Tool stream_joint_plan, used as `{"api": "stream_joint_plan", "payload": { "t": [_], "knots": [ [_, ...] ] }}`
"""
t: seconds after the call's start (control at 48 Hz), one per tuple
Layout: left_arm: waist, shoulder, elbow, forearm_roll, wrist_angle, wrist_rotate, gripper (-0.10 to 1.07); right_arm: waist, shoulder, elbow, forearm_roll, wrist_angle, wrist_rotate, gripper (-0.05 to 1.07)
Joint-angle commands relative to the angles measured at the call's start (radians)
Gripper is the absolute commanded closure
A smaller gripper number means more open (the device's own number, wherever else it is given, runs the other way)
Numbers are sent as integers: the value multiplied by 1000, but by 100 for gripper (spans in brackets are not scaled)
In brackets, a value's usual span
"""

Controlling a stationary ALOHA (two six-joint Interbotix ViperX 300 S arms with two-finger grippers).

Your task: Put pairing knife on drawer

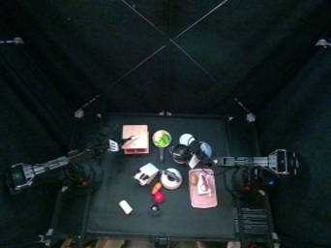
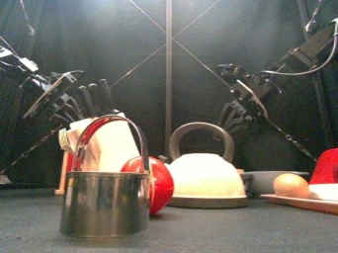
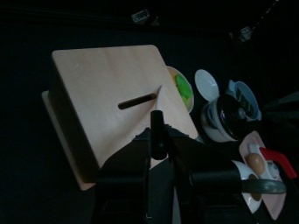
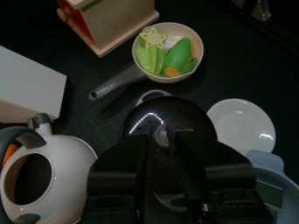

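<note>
In the placing step, the left gripper (image 3: 156,156), jaws clamped on what seems the dark slim paring knife (image 3: 156,133), hangs over the salmon-pink square boxy drawer (image 1: 135,134) at centre-left of the top view, so the next move probably calls for lowering and letting go, while the right arm rests at right.

The boxy square drawer (image 3: 111,105) showed salmon-pink with a dark slot. A round bowl (image 4: 166,52) was cream, holding green pieces. A rounded kettle (image 2: 207,176) looked cream under a grey handle. A cylindrical metal cup (image 2: 105,203) was silver, beside a glossy red ball (image 2: 157,184).
</note>
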Motion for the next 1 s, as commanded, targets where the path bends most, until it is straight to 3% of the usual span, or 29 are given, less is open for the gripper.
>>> {"api": "stream_joint_plan", "payload": {
  "t": [0.0, 0.5, 0.979],
  "knots": [
    [6, 3, -8, -2, -9, 3, 45, -5, -23, -12, -5, 0, 0, 38],
    [18, 5, 18, -48, -17, 3, 21, -17, -8, -17, -5, -2, 0, 38],
    [20, 5, 9, -43, -25, 5, 21, -20, -3, -18, -6, -3, 0, 38]
  ]
}}
